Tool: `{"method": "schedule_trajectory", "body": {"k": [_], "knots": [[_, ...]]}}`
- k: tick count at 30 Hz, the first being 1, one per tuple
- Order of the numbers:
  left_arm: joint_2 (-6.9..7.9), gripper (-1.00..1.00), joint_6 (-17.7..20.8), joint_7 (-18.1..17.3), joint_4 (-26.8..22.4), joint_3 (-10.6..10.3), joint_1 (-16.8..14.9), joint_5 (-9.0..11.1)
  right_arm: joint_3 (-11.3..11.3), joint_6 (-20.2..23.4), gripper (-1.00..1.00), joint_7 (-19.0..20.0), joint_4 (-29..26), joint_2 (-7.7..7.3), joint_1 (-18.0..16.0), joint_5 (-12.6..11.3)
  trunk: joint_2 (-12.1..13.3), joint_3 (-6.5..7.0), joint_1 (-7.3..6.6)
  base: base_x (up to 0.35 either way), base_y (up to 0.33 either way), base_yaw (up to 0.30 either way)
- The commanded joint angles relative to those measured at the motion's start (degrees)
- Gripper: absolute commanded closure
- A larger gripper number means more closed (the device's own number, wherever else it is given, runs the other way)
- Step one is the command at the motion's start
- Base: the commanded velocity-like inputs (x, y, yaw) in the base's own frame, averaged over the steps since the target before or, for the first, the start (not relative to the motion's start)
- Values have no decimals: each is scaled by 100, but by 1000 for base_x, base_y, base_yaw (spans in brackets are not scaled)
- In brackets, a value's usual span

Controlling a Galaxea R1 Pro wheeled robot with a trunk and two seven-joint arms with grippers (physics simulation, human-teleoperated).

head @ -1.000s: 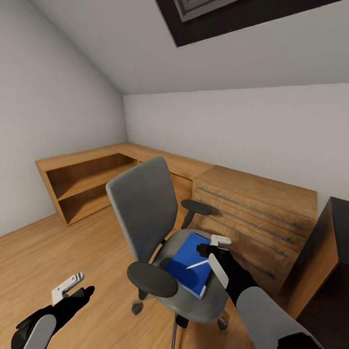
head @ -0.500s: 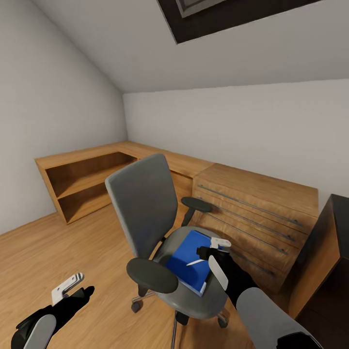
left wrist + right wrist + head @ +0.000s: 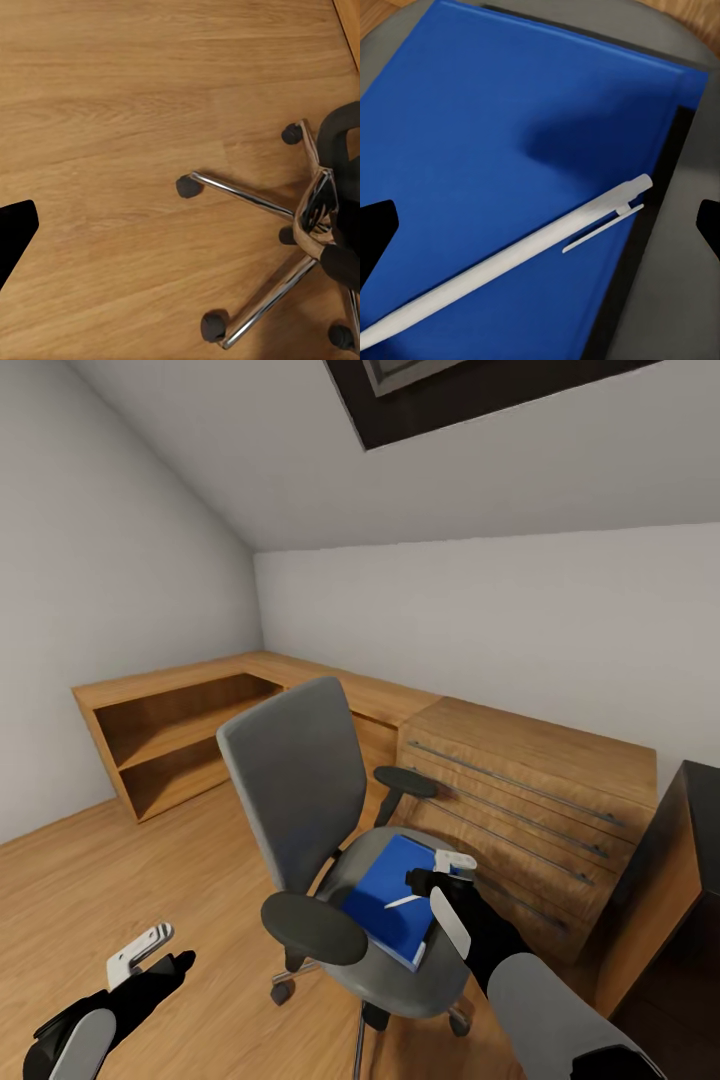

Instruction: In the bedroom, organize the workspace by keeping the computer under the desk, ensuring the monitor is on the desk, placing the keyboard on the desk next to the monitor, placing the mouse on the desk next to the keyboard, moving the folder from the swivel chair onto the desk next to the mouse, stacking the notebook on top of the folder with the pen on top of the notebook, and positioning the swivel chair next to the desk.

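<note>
The swivel chair (image 3: 290,780) stands mid-room, its tall grey back rising beyond the seat. On its seat lies the blue folder (image 3: 385,905) with the pale pen (image 3: 405,902) across it. My right gripper (image 3: 442,887) hovers open just above them. In the right wrist view the pen (image 3: 525,251) lies slantwise on the folder (image 3: 495,127), between the two spread fingertips (image 3: 375,232). A dark strip (image 3: 660,225) runs along the folder's edge; I cannot tell what it is. My left gripper (image 3: 140,952) hangs open low over the floor, near the chair's star base (image 3: 255,199). The black desk (image 3: 695,810) shows at the right edge.
A light-wood drawer chest (image 3: 530,800) with bar handles stands close behind the chair. A low wooden shelf unit (image 3: 170,730) runs along the left wall into the corner. Plank floor (image 3: 120,870) lies open to the chair's left. The sloped ceiling holds a dark skylight (image 3: 480,390).
The whole picture shifted a little a second ago, so the camera moved. Since half a second ago nothing has moved; both grippers hold their places.
</note>
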Motion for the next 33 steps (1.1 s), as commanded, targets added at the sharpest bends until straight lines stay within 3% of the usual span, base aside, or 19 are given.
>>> {"method": "schedule_trajectory", "body": {"k": [1, 33], "knots": [[1, -100, 12, 53, -5, -1, -4, 59, 35, 19, -100, -54, -9, -5, -3, -59, -3, -6, -1, 0, 0, 0], [9, -100, 12, 37, 12, 19, -4, 62, -7, 159, -100, -96, 189, -9, -3, -88, -3, -6, -1, 50, 0, 0]]}}
